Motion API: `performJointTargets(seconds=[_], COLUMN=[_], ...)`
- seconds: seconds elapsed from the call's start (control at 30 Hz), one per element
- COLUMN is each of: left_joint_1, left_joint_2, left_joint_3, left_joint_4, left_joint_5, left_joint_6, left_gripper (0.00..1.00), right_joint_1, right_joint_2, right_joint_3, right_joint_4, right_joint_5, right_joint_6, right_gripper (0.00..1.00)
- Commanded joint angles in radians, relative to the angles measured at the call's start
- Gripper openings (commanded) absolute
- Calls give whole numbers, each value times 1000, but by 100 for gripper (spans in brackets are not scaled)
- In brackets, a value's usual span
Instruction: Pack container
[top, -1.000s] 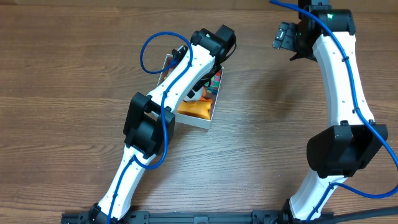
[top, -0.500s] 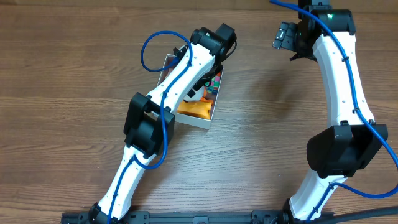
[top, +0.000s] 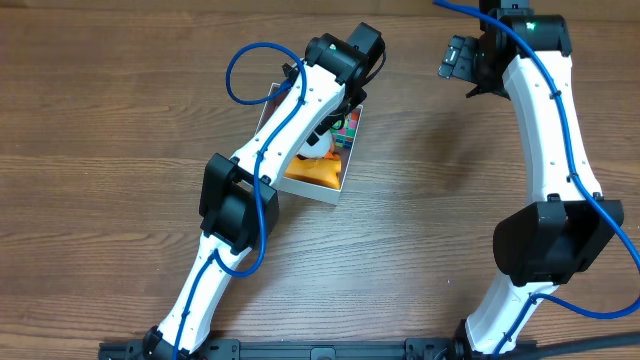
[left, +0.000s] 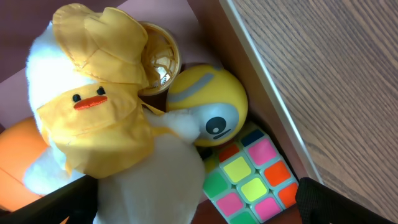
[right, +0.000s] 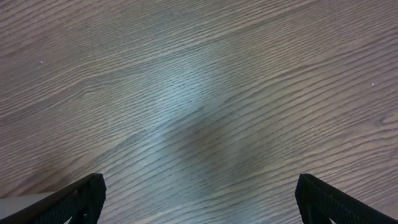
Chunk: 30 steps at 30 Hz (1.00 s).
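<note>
Here's the container (top: 310, 195), a small square shallow box with thin white walls and a pinkish-brown inside. It sits on the brown wood-grain table (right: 199, 93), left of centre, and the white left arm (top: 285, 130) stretches right over it, hiding most of it from overhead. The left pincer (left: 199, 205) hangs over the box with its two black fingertips wide apart at the bottom corners of the wrist view; whether either one touches a toy, I cannot tell. Up between them is a white plush duck in a yellow fabric hat and mask (left: 106, 106), filling much of the box. Pressed against it is a round yellow one-eyed toy ball (left: 208, 102). Just beside that, tight in against the box wall, sits a multicoloured plastic puzzle cube (left: 252, 186). A round gold-coloured ribbed cap (left: 160, 59) peeks out from behind the duck's hat, and a soft orange toy (top: 315, 172) lies at the near end of the box. Over on the other side, the right pincer (right: 202, 199) hangs well apart from the box above plain wood, its fingers spread wide to the corners of its own view.
</note>
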Motion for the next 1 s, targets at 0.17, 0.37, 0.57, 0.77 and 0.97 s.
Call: performJointTargets(seconds=[0.17,0.37,0.57,0.77,0.97], left_joint_1=[-5,-4,11,16,19], left_joint_2=[18,18,18,18,18], left_joint_3=[24,24,24,24,24], left_joint_4=[0,-14,-80,-150,-153], left_joint_5=[6,6,3,4,12], left_joint_6=[15,15,15,-20,-23], left_gripper=[88,100,100,100,100], right_joint_1=[2,2,2,2,2], right_joint_2=[-10,-10,-10,-10,-10], right_joint_3=[1,1,1,1,1], right_joint_4=[5,5,5,5,5], right_joint_5=[3,3,3,3,3], right_joint_6=[8,8,8,8,8], right_gripper=[100,100,100,100,100])
